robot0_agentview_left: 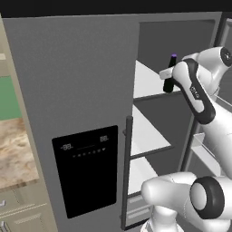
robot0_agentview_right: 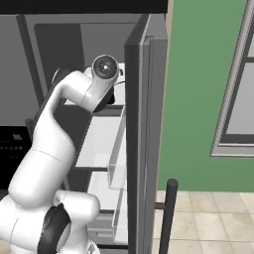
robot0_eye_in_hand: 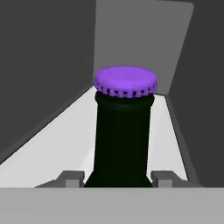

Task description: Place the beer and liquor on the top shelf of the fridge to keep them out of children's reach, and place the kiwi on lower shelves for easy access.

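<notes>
The fridge [robot0_agentview_left: 72,81] stands open, its grey door with the black display shut on the left. My gripper [robot0_eye_in_hand: 118,177] is shut on the beer [robot0_eye_in_hand: 123,131], a dark bottle with a purple cap, which stands upright between the two fingertips. In the left base view the beer [robot0_agentview_left: 170,74] is over the right part of the white top shelf [robot0_agentview_left: 147,81], near its front edge, with the hand close against it. Whether its base touches the panel I cannot tell. The lower shelves [robot0_agentview_left: 145,136] lie bare beneath. The liquor and the kiwi are out of view.
The fridge's right door [robot0_agentview_right: 146,124] stands edge-on beside the arm, with clear door bins [robot0_agentview_right: 116,163] on its inner side. The fridge's grey walls close in on both sides of the top shelf [robot0_eye_in_hand: 65,135]. A green wall and a window [robot0_agentview_right: 238,99] lie to the right.
</notes>
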You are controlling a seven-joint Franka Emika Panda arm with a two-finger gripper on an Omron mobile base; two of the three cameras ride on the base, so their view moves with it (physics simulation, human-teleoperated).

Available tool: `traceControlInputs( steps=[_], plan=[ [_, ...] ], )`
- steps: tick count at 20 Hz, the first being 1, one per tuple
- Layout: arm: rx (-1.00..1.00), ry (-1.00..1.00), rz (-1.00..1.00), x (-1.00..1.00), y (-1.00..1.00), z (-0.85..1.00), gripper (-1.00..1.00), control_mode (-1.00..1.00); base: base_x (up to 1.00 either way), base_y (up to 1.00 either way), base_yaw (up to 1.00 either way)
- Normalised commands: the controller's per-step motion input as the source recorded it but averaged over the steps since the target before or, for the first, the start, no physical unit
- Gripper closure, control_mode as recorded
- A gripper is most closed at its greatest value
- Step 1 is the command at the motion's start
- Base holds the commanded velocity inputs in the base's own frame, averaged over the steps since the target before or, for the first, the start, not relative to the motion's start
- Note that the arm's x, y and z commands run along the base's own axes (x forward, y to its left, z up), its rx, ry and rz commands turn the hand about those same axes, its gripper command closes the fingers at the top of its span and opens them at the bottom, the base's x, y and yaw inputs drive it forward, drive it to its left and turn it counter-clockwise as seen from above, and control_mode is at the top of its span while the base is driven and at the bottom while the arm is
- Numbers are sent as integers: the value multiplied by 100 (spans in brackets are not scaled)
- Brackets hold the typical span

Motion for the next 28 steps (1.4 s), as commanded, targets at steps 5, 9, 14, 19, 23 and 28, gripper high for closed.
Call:
traceControlInputs(
  steps=[5,9,14,19,23,28],
  plan=[
    [0,-1,0,51,0,0,100,-100,0,0,0],
    [0,-1,0,50,0,0,100,-100,0,0,0],
    [0,-1,0,50,0,-1,100,-100,0,0,0],
    [2,-3,0,51,-5,-5,100,-100,0,0,0],
    [2,-4,0,46,-7,-9,100,-100,0,0,0],
    [0,-4,0,45,0,-9,100,-100,0,0,0]
  ],
)
